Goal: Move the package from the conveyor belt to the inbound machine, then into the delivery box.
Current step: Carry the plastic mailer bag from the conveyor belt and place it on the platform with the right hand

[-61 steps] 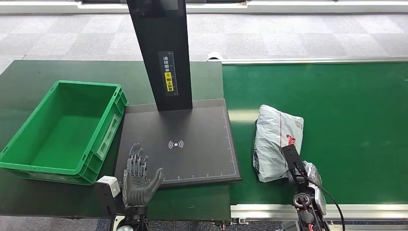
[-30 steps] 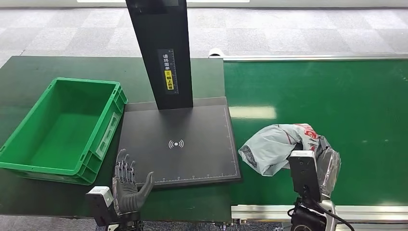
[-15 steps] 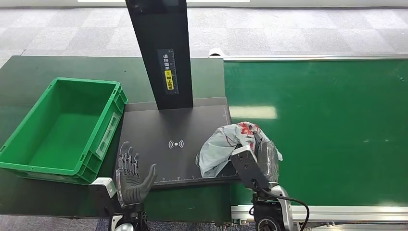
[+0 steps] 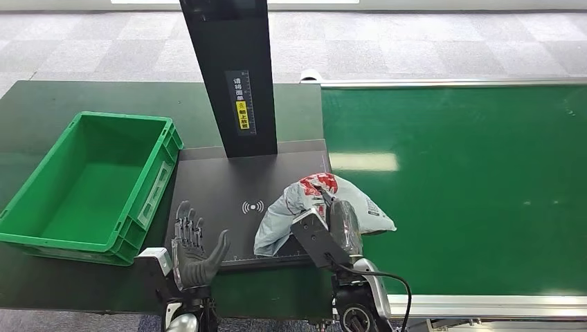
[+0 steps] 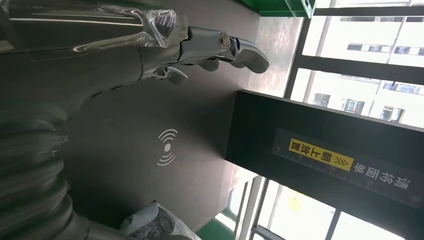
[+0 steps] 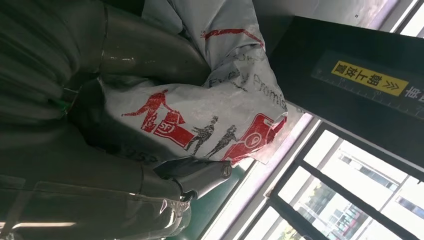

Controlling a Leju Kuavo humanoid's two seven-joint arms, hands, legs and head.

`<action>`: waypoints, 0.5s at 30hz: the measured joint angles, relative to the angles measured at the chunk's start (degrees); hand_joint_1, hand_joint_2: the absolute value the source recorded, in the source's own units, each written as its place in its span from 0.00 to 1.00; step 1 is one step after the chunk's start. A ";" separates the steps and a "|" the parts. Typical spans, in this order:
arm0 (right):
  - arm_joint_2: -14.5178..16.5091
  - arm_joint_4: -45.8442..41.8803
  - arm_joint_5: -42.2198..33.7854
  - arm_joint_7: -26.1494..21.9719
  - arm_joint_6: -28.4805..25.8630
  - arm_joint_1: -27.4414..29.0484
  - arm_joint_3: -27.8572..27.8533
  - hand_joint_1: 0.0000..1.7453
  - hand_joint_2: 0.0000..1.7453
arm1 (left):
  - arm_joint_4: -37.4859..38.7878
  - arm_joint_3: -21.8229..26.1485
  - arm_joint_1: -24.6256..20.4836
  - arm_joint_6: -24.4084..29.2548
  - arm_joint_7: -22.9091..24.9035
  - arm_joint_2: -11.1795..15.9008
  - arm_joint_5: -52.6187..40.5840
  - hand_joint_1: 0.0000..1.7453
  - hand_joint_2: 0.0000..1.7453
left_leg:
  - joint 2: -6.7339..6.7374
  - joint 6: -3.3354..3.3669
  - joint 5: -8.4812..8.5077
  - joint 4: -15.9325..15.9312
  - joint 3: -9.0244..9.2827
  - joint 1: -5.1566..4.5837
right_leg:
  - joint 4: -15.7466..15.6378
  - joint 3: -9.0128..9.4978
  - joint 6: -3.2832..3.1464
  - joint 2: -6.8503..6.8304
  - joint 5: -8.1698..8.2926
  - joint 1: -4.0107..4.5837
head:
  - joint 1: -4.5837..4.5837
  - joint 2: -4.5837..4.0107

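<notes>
The package (image 4: 304,200) is a grey plastic mailer bag with red print. My right hand (image 4: 344,220) grips it and holds it over the right part of the black inbound machine plate (image 4: 214,194), beside the wireless mark (image 4: 253,207). In the right wrist view the bag (image 6: 215,115) bulges out between my fingers (image 6: 195,172). My left hand (image 4: 192,247) stands open at the plate's near left corner, palm facing right, holding nothing; the left wrist view shows its fingers (image 5: 220,45) spread above the plate (image 5: 150,130). The green delivery box (image 4: 90,183) sits left of the plate.
The machine's black post (image 4: 232,76) with a yellow label rises at the plate's far edge. The green conveyor belt (image 4: 471,180) stretches to the right, with a metal rail (image 4: 484,304) along its near edge. A dark green table (image 4: 41,104) carries the box.
My right hand has carried the package leftward off the conveyor belt and over the machine plate. My left hand has stayed open near the plate's near left corner.
</notes>
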 joint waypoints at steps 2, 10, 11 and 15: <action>0.23 1.01 -0.59 -0.27 0.44 -0.86 0.32 1.00 1.00 | 0.63 0.10 -0.49 -0.07 -0.14 -0.17 0.21 0.00 1.00 | 0.00 0.00 0.00 0.00 0.00 0.00 | 0.00 0.00 0.00 0.00 0.00 0.00 | 0.01 0.00; 0.51 3.75 -2.63 -2.14 1.32 -2.99 3.21 1.00 1.00 | 2.56 0.58 -2.19 -0.04 -0.48 -0.77 0.67 0.00 1.00 | 0.00 0.00 0.00 0.00 -0.02 0.00 | 0.00 -0.03 0.00 0.00 0.00 0.00 | -0.01 0.00; 0.56 3.96 -2.68 -2.16 1.43 -3.24 3.61 1.00 1.00 | 2.77 0.62 -2.33 0.04 -0.54 -0.83 0.72 0.00 1.00 | 0.00 0.00 0.00 0.00 -0.02 0.00 | 0.00 -0.03 0.00 0.00 0.00 0.00 | -0.01 0.00; 0.75 4.71 -2.96 -2.19 2.03 -4.32 5.01 1.00 1.00 | 3.47 0.78 -2.83 0.30 -0.71 -1.14 1.18 0.00 1.00 | 0.00 0.00 0.00 0.00 -0.02 0.00 | 0.00 -0.02 0.00 0.00 0.00 0.00 | 0.01 0.00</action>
